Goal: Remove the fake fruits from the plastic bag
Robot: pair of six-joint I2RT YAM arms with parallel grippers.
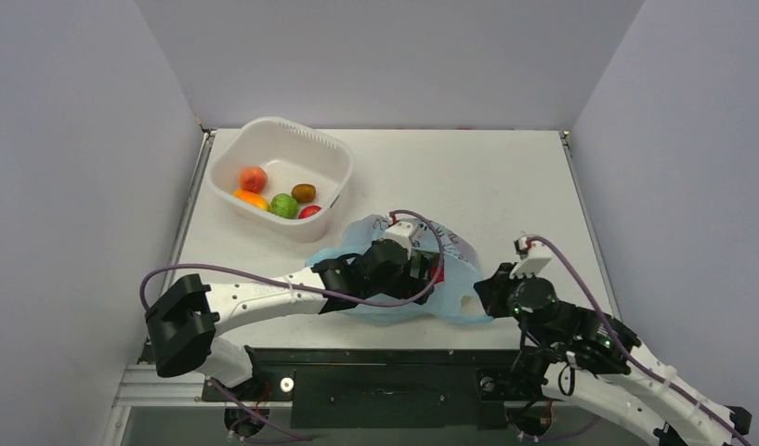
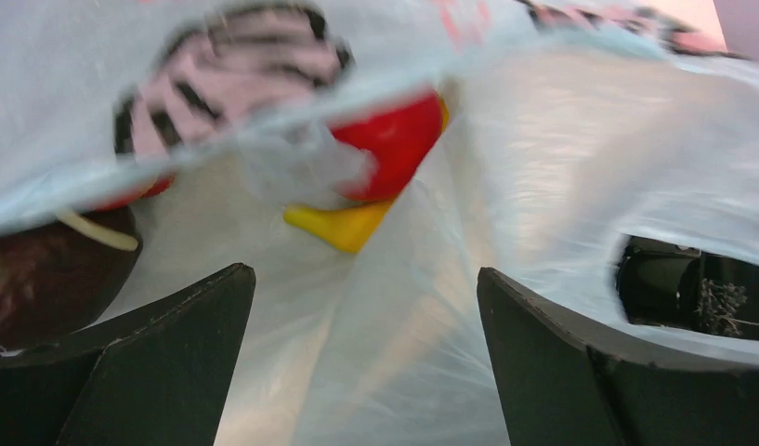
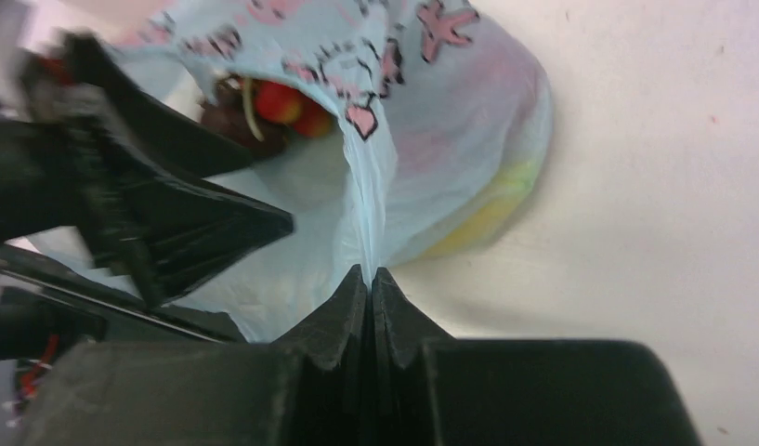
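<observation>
Right pincer [image 3: 370,279] is clamped on an edge of the thin translucent light-blue plastic bag [image 3: 450,139]. Left pincer [image 2: 364,279] stands apart inside the bag mouth; glossy red fake fruit [image 2: 399,139] and yellow fake fruit [image 2: 343,226] lie inside at its 12 o'clock.

Crinkly translucent plastic bag [image 3: 468,158] wraps glossy fake fruits [image 2: 394,139] on matt table [image 3: 654,186].

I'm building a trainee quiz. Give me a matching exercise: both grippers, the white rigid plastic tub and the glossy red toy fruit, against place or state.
1 left gripper
2 right gripper
3 white rigid plastic tub
4 glossy red toy fruit

A shut on the edge of the thin light-blue plastic bag
B inside the bag
C open, at the bag's mouth
D apart from the bag, far left

Pairs: 1-C, 2-A, 3-D, 4-B
</observation>
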